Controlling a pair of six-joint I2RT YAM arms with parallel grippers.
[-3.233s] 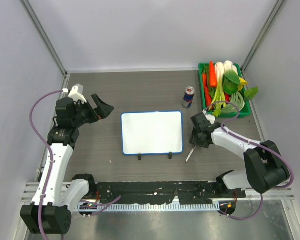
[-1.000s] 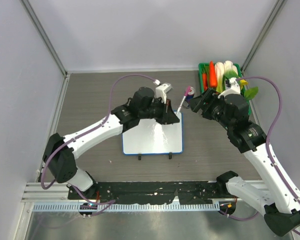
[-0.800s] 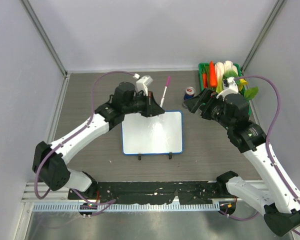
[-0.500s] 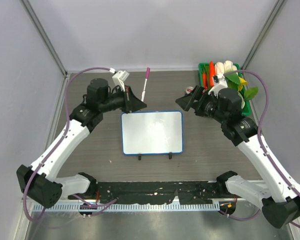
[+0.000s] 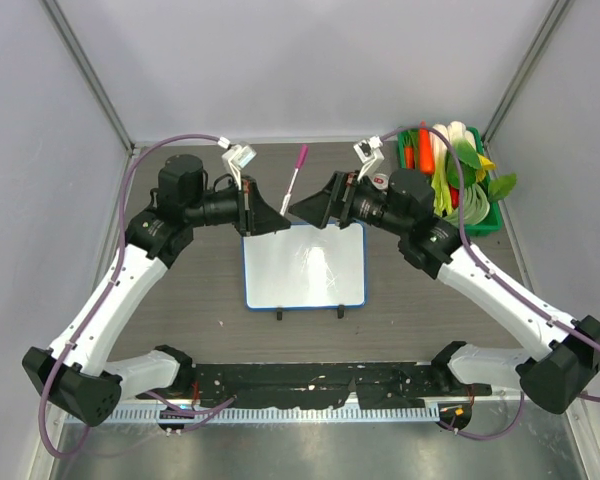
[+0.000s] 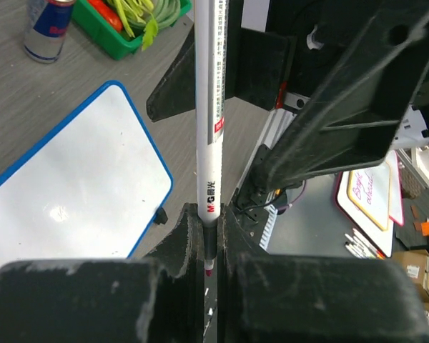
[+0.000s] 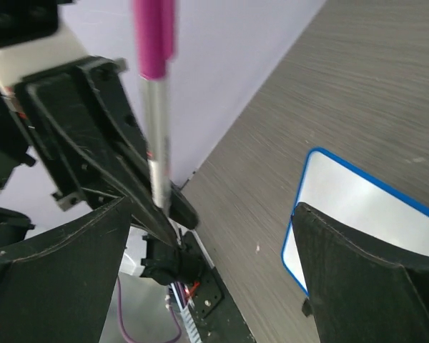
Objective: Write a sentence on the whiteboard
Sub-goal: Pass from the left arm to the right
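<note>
The whiteboard (image 5: 303,265) lies flat mid-table, blue-rimmed, two black clips on its near edge; it also shows as whiteboard (image 6: 64,171) and whiteboard (image 7: 357,207). Its face is blank and no sentence shows. My left gripper (image 5: 275,215) hovers above the board's far left corner, shut on the back end of a white marker (image 5: 294,180) with a pink cap pointing up and away. In its wrist view the left gripper (image 6: 211,236) pinches the marker (image 6: 212,107). My right gripper (image 5: 305,208) faces it, open; the marker (image 7: 155,143) stands at the tips of the spread fingers of the right gripper (image 7: 214,271), untouched.
A green basket (image 5: 488,222) of vegetables sits at the far right corner, with a soda can (image 5: 382,180) beside it, partly behind the right arm. Grey walls close the table at back and sides. The arm bases and a black rail run along the near edge.
The left gripper carried the marker from over the board's far right corner leftward and lifted it. The right gripper swung left from the basket to face the marker.
</note>
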